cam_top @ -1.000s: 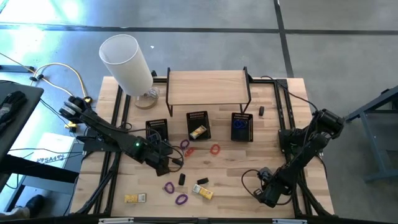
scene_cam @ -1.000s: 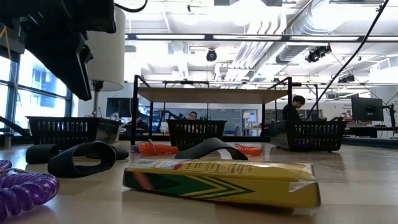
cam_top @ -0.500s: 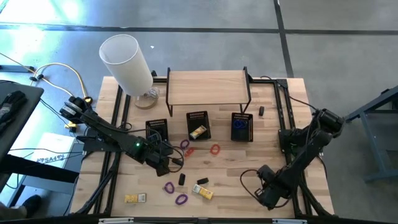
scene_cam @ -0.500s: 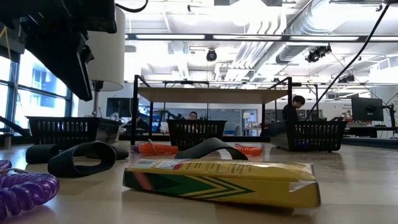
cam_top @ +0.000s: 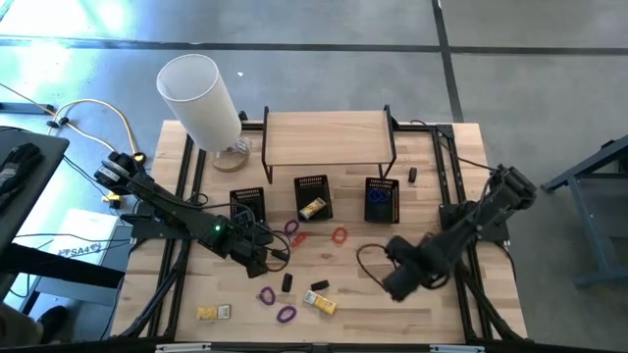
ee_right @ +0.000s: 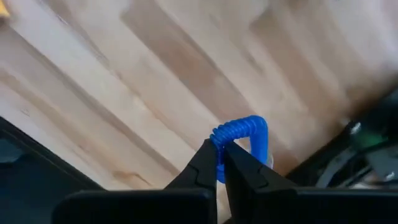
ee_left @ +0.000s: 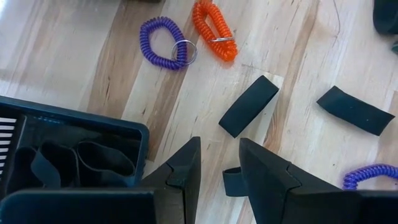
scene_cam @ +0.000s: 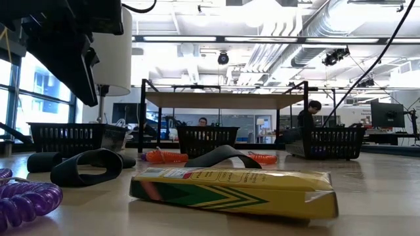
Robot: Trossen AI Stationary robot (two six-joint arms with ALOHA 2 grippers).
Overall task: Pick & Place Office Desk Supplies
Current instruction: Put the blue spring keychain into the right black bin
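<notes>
My right gripper point(cam_top: 397, 281) hangs above the table's right half, shut on a blue coil loop point(ee_right: 244, 132). My left gripper point(cam_top: 267, 257) is beside the left black basket point(cam_top: 247, 204); in its wrist view the fingers stand apart point(ee_left: 219, 167) with a black band point(ee_left: 232, 182) showing between them. On the table lie purple coils point(cam_top: 266, 294), orange coils point(cam_top: 339, 235), black bands point(ee_left: 249, 106) and a yellow box point(scene_cam: 233, 190). My right gripper pinches the blue coil loop's near side point(ee_right: 222, 138) between its two fingertips, coming from above and pointing down. The loop sticks out past the fingertips, clear of the wooden table top. My left gripper: its fingers do not touch the black band, which lies on the table below them.
Three black baskets stand in a row; the middle one point(cam_top: 313, 196) holds a yellow box, the right one point(cam_top: 382, 199) blue coils. Behind them is a wooden shelf point(cam_top: 329, 137) and a tall white cylinder point(cam_top: 201, 93). Yellow and white blocks point(cam_top: 213, 312) lie near the front left.
My right gripper has risen from the table's near right corner and gone toward the table's middle, turning about as it went.
</notes>
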